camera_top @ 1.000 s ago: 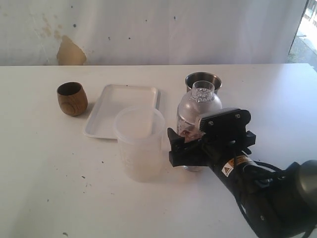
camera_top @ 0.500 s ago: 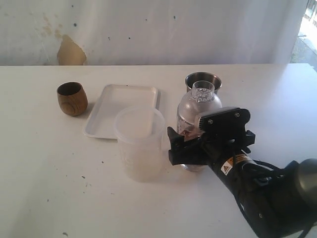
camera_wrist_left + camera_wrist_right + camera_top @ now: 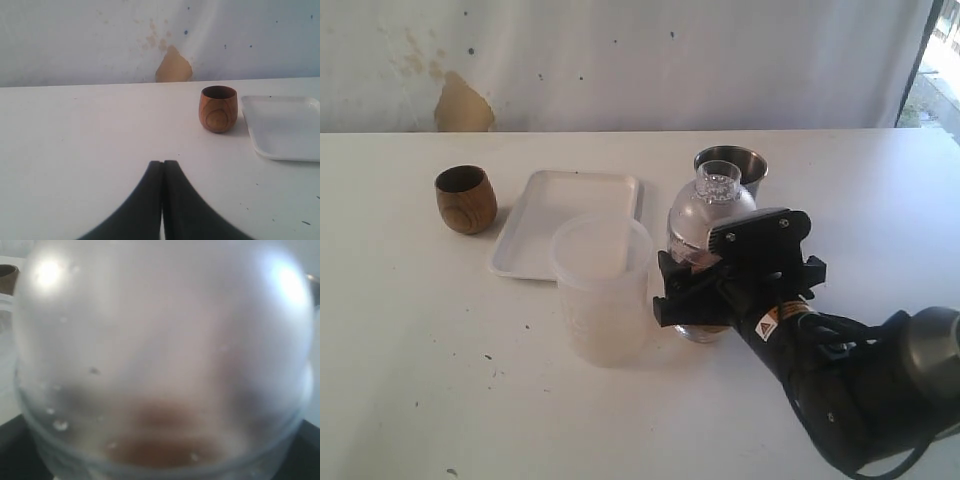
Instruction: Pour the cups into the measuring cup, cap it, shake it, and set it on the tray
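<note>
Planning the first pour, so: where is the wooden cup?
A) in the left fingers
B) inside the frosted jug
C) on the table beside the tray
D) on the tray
C: the wooden cup stands upright on the table, apart from the tray.

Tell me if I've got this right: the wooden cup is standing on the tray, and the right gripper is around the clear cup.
Not quite: the wooden cup stands on the table beside the tray, apart from it, not on it. The exterior view shows this. The right gripper is around the clear cup, as you said.
</note>
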`<state>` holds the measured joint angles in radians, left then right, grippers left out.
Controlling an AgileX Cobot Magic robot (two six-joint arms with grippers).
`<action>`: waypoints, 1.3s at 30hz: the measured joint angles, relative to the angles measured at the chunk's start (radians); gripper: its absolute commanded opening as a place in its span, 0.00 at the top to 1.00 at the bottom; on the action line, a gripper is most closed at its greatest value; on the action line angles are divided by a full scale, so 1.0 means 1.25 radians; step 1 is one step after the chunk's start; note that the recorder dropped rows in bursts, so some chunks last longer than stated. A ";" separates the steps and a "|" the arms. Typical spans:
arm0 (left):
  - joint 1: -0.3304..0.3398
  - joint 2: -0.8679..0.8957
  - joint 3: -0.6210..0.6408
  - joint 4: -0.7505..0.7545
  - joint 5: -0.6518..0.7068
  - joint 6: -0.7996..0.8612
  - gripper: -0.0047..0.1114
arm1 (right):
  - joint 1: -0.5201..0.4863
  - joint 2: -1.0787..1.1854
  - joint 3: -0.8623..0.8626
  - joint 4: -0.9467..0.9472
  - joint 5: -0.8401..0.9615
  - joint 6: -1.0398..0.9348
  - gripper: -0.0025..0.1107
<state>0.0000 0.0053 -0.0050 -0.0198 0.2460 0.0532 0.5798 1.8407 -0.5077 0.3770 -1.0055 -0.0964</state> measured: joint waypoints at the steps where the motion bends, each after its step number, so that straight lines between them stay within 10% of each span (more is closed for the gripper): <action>1: 0.000 0.000 0.000 0.000 0.000 0.000 0.96 | 0.000 0.000 0.000 0.006 -0.001 -0.012 0.98; 23: 0.000 0.000 0.000 0.000 0.000 0.000 0.96 | -0.034 -0.274 0.009 0.160 0.151 -0.102 0.98; 29: 0.000 0.000 0.000 0.000 0.000 0.000 0.96 | -0.013 -0.312 -0.047 -0.113 0.376 -0.044 0.98; 39: 0.000 0.000 0.000 0.000 0.000 0.000 0.96 | -0.047 -0.317 -0.058 0.148 0.336 -0.181 0.98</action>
<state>0.0000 0.0053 -0.0050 -0.0198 0.2460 0.0532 0.5215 1.4441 -0.5798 0.5623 -0.5854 -0.3227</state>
